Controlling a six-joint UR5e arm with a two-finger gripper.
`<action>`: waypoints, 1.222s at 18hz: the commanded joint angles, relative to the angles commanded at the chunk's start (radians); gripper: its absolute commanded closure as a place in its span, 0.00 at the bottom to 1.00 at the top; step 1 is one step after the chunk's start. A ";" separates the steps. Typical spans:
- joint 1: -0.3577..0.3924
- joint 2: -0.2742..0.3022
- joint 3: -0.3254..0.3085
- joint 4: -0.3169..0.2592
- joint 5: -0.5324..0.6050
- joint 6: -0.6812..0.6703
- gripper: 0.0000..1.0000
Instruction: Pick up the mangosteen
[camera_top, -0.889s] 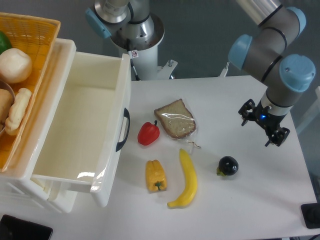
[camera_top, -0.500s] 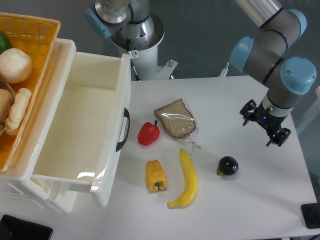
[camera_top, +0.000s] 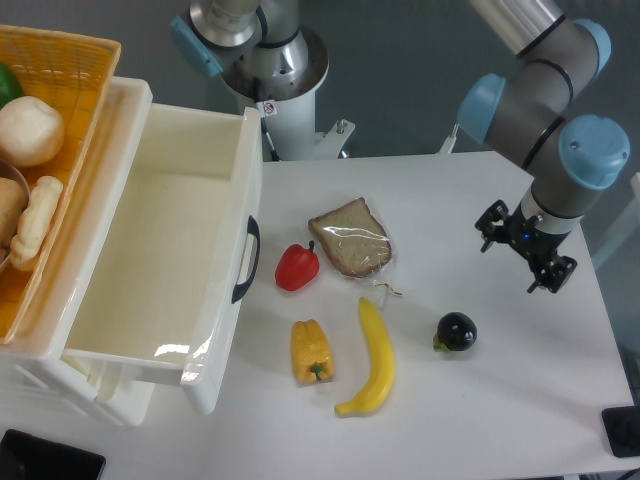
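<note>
The mangosteen (camera_top: 456, 331) lies on the white table (camera_top: 520, 400), right of the banana (camera_top: 372, 359) and nearer than the bagged slice of bread (camera_top: 350, 239), with nothing touching it. The gripper (camera_top: 526, 247) hangs over the table's right side, farther back and to the right of the fruit and well apart from it. Its fingers are spread wide and hold nothing.

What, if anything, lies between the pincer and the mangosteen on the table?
Nothing visible does. The pincer hangs above and to the right of the mangosteen, with only bare white table between them. The banana lies on the mangosteen's far side, away from the pincer.
</note>
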 joint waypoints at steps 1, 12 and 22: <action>0.000 0.012 -0.003 -0.001 -0.038 -0.005 0.00; -0.015 -0.032 -0.022 0.071 -0.161 -0.161 0.00; -0.052 -0.106 0.008 0.109 -0.157 -0.176 0.02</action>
